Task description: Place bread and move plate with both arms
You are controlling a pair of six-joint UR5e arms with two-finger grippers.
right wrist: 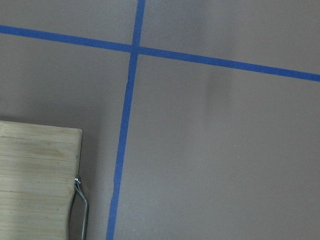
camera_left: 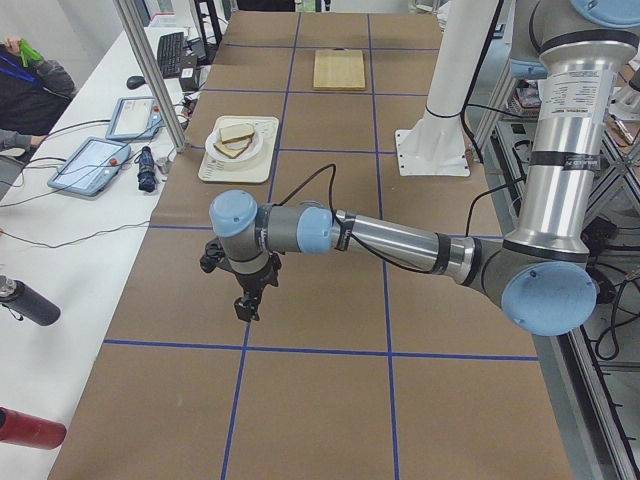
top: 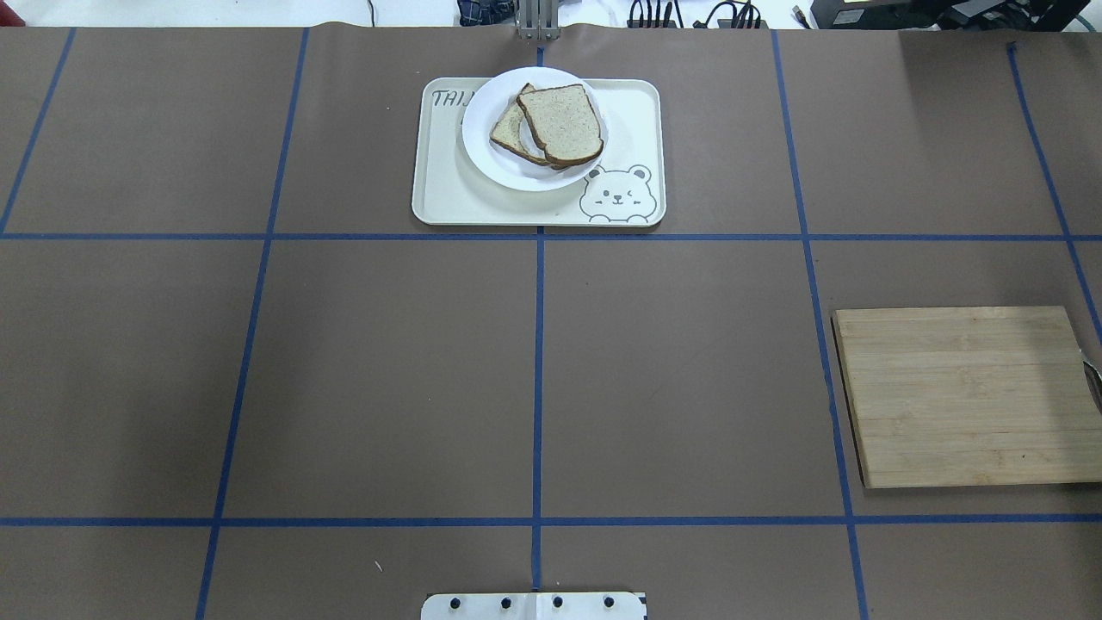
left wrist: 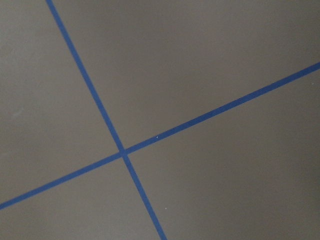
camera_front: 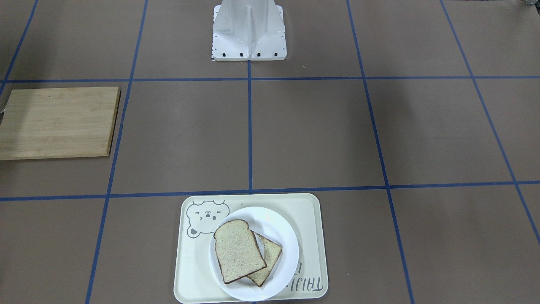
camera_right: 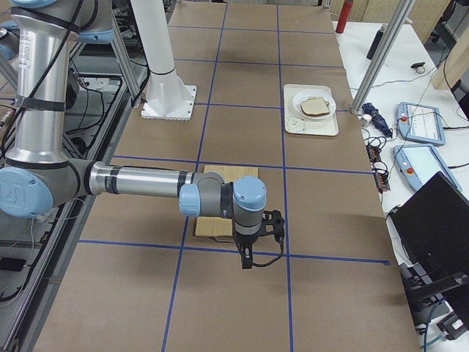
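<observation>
Both arms reach out over the brown worktop [top: 387, 370], and the left gripper [camera_left: 245, 305] and the right gripper [camera_right: 248, 260] are both open. From overhead, a bamboo cutting board [top: 964, 396] lies at 4 o'clock of the worktop's middle. Farther off, at 12 o'clock, the white plate [top: 516, 175] sits on a cream bear tray [top: 448, 194]. The bread [top: 561, 122] lies on the plate, overlapping a second slice [top: 508, 133] at its 9 o'clock.

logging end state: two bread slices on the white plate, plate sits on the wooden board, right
The two bread slices are on the plate, but it sits on the cream tray, not the wooden board; the overhead view shows it.
</observation>
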